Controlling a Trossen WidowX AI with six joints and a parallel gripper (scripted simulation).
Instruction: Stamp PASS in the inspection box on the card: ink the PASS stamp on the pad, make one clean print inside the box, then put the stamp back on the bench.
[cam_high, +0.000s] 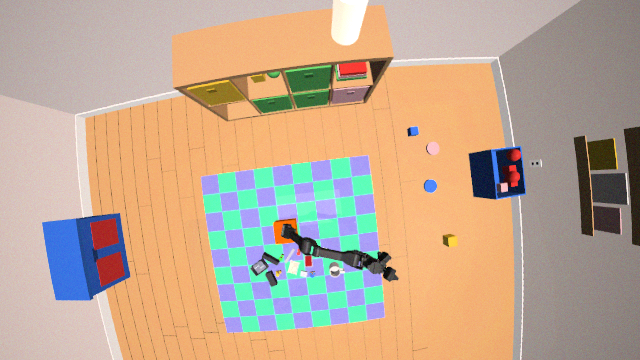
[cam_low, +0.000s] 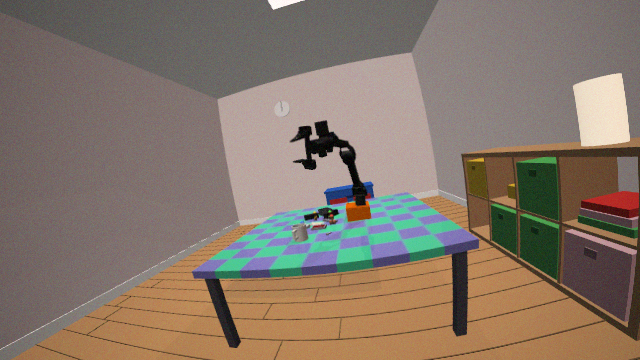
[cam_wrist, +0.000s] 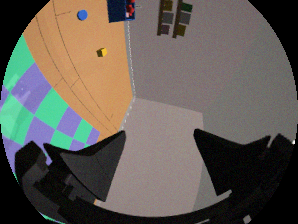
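My gripper (cam_high: 390, 266) (cam_low: 294, 151) (cam_wrist: 160, 134) is open and empty, held high above the table near its edge, fingers pointing outward. A pale square (cam_high: 293, 268), which looks like the card, lies among small things on the checkered table. A small red block-like thing (cam_high: 308, 260), perhaps the ink pad, lies just beside it. Small pieces with blue (cam_high: 312, 274) and with yellow-orange (cam_high: 278, 273) lie near the card; which one is the PASS stamp is too small to tell. The box and any print on the card cannot be made out. The wrist view shows none of these.
A grey-white mug (cam_high: 334, 269) (cam_low: 300, 233) stands between the small things and the gripper's side of the table (cam_low: 385, 247). Dark objects (cam_high: 259, 267) (cam_high: 271, 278) (cam_high: 270, 258) lie beyond the card. The arm stands on an orange base (cam_high: 278, 237) (cam_low: 358, 212).
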